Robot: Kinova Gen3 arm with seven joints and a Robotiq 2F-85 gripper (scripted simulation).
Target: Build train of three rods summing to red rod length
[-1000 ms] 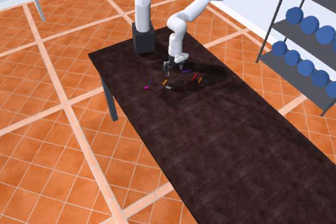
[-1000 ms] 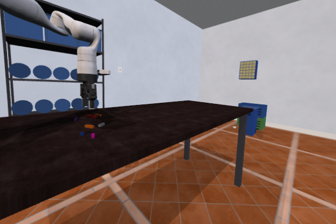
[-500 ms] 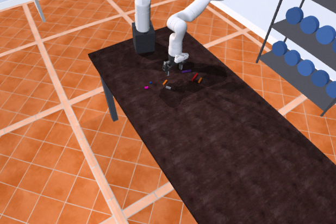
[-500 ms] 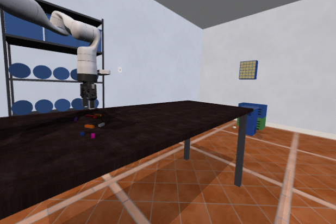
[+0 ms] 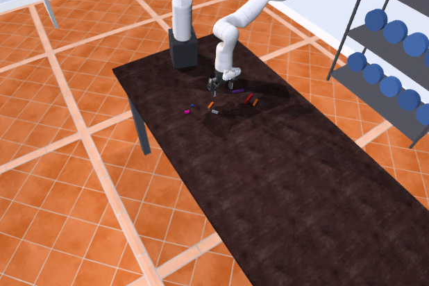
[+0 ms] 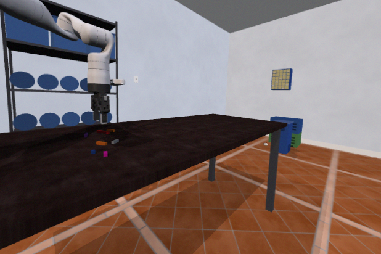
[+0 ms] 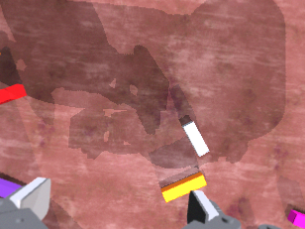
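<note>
Gripper (image 5: 221, 89) hangs wide open and holds nothing, above scattered rods.
Small blocky orange rod (image 7: 183, 186) and grey rod (image 7: 195, 139) lie apart on the dark mottled table (image 5: 278, 172).

White arm (image 5: 232, 24) folded at the elbow, wrist pointing down, fingers (image 5: 212, 90) spread wide, holding nothing
</note>
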